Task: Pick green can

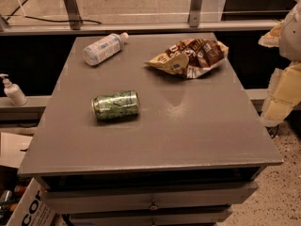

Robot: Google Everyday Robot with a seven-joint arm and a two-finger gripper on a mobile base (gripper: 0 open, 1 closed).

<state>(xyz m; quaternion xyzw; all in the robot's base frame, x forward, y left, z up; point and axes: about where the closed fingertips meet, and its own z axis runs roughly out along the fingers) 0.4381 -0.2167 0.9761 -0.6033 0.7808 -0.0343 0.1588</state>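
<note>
Can [115,105]: small metal drink can, green w/ pale mottled pattern, silver ends, shiny. Lying on its side, long axis approx left-right, right end a bit farther back. Rests on table [188,126] top, left of centre, approx mid-depth. Body looks round, no obvious dents. Gripper [283,94]: at right edge of view, beyond table's right side, well apart from can, not touching it.

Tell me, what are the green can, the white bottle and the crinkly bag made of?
The green can looks like metal: it is shiny, with silver ends. The white bottle is probably plastic: dull white, with a cap. The crinkly bag seems to be thin plastic film or foil: it is wrinkled and a bit glossy. The robot's hand is at the right edge, beside the table, touching none of them.
</note>
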